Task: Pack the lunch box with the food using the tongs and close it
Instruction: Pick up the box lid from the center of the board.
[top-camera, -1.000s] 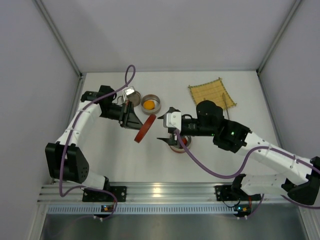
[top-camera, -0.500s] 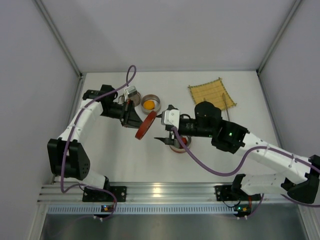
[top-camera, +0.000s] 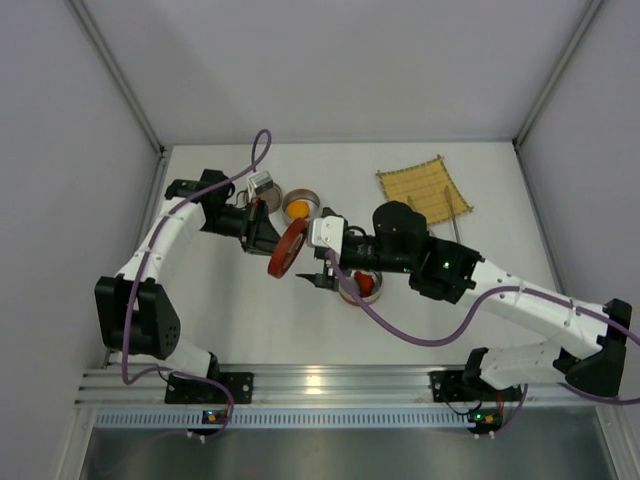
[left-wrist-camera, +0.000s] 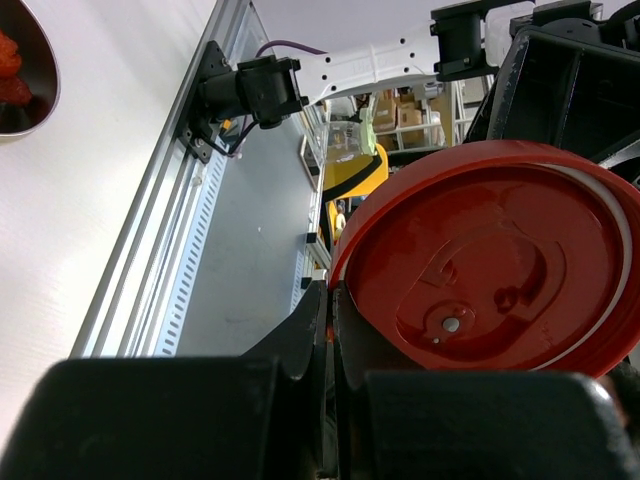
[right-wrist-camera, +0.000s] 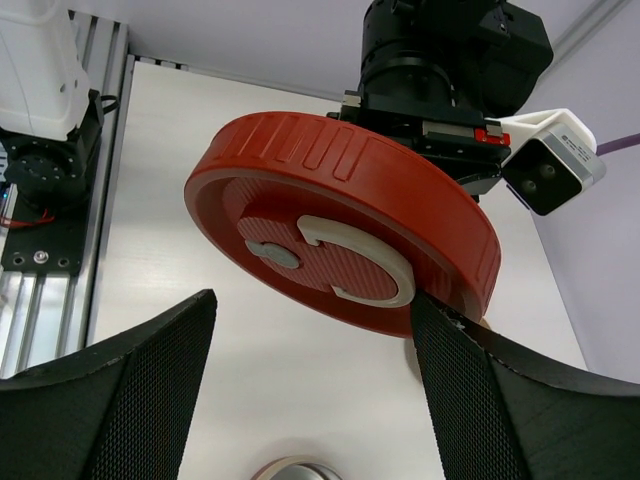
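**A:** Where is the food?

**B:** The round orange piece sits in a small round metal bowl at the far middle of the white worktop. The two dark red pieces lie in a second metal bowl, nearer and partly under the right arm.

**A:** And the tongs?

**B:** The slim silvery metal tongs lie along the right edge of the square bamboo mat. That is far right, well apart from both arms.

**A:** What about the lid?

**B:** The round red plastic lid is held off the worktop, tilted on edge, just near and left of the orange piece's bowl. It carries a white ring handle on one face.

**A:** Who has it?

**B:** The left pincer is clenched on the lid's rim. The right pincer is released, with its fingers spread wide on either side of the lid. I cannot tell whether one finger touches the rim.
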